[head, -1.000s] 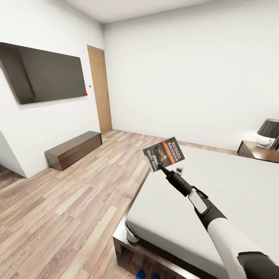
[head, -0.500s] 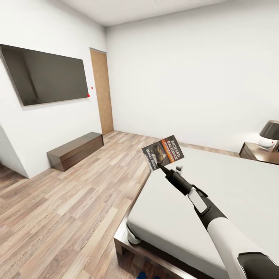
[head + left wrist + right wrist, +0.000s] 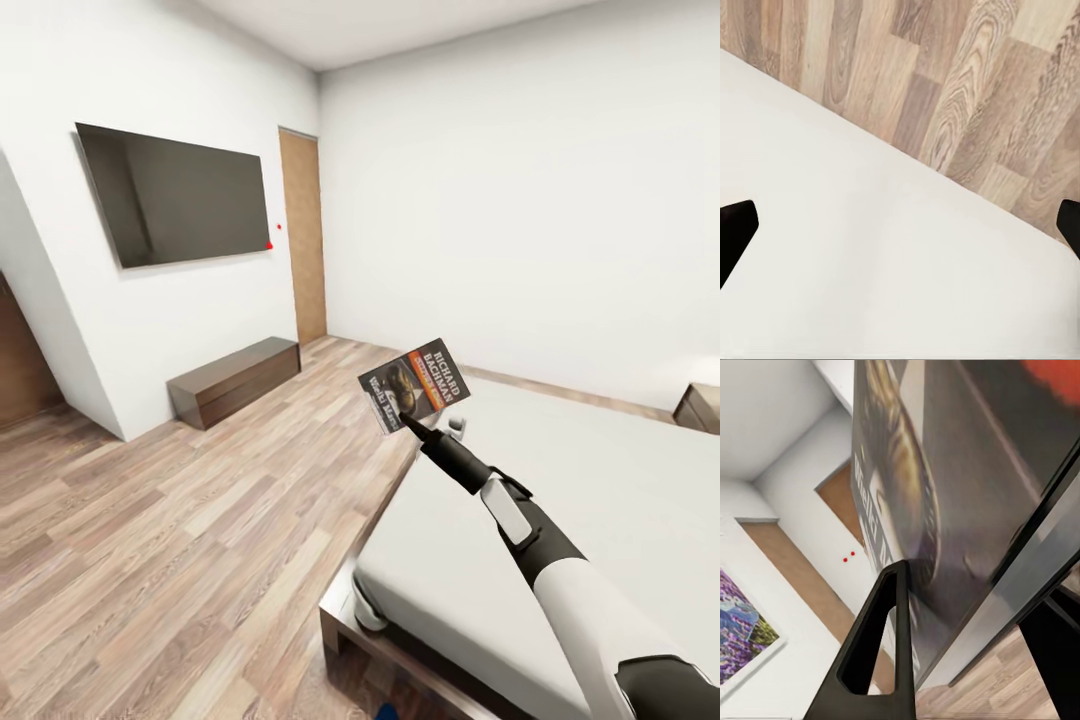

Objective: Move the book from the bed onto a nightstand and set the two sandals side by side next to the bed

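Carrying the book [image 3: 414, 386], clamped in the right gripper [image 3: 405, 418] above the bed [image 3: 600, 480], was the step in hand; next, judged, reaching a nightstand [image 3: 700, 407].

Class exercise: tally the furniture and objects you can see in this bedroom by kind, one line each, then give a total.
Book, held in the right gripper: 1
Bed: 1
Wall television: 1
Long low wall cabinet: 1
Wooden door: 2
Nightstand, at the frame edge: 1
Blue sandal: 1
Wall picture: 1
Total: 9
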